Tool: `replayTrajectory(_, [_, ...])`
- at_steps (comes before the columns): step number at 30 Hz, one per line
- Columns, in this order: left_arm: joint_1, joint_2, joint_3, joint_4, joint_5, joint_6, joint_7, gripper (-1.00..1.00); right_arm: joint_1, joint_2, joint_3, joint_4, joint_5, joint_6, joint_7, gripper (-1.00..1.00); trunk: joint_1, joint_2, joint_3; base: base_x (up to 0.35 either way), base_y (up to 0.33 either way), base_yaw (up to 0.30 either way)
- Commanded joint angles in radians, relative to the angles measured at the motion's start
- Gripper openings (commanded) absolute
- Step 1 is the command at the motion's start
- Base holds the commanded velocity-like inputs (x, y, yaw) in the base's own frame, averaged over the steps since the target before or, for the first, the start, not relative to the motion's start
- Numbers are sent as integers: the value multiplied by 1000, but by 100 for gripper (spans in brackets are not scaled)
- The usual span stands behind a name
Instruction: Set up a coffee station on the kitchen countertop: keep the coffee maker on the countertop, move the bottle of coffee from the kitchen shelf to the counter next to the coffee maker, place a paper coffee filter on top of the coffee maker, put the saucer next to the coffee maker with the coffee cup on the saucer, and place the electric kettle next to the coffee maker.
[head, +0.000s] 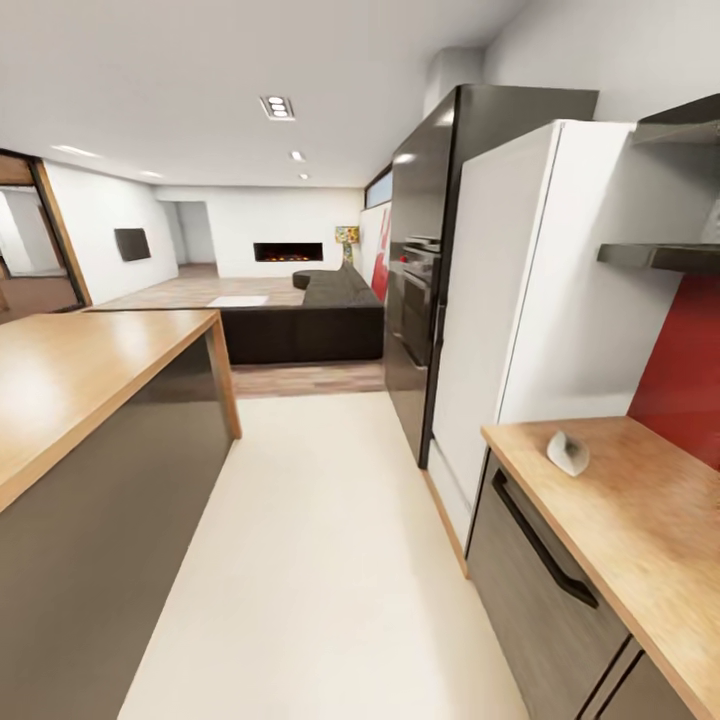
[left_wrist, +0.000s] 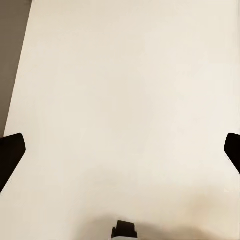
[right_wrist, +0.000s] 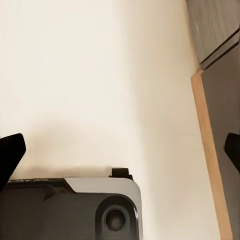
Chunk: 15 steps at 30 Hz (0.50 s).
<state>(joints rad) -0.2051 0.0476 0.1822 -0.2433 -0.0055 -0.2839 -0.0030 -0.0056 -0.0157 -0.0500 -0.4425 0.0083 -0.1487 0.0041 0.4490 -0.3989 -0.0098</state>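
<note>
At the lower right of our head view, the paper coffee filter (head: 568, 452) lies alone on the wood-toned countertop (head: 640, 520), a small white folded cone near the counter's end by the white fridge (head: 520, 300). The island (head: 90, 370) sits at the left. In our wrist views, the left gripper (left_wrist: 120, 150) and right gripper (right_wrist: 120, 150) hang spread wide over the cream floor (head: 320, 560), holding nothing.

The island (head: 90, 370) stands at the left, the counter (head: 640, 520) at the right, with open floor (head: 320, 560) between them. On the counter lies the paper coffee filter (head: 567, 453) — near its far end, just before the fridge (head: 530, 300). Beyond the fridge stands the oven tower (head: 425, 280) — the sofa (head: 310, 320) farther back.
</note>
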Motion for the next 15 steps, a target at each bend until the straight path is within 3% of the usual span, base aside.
replayTrajectory(1, [0, 0, 2, 1, -1, -3, 0, 100, -1, 0, -1, 0, 0, -3, 1, 100, 1, -1, -2, 311, 158, -227])
replayTrajectory(15, [0, 0, 3, 1, -1, -4, 0, 100, -1, 2, 2, 1, 0, -3, 2, 100, 1, -1, -18, 310, 162, -180])
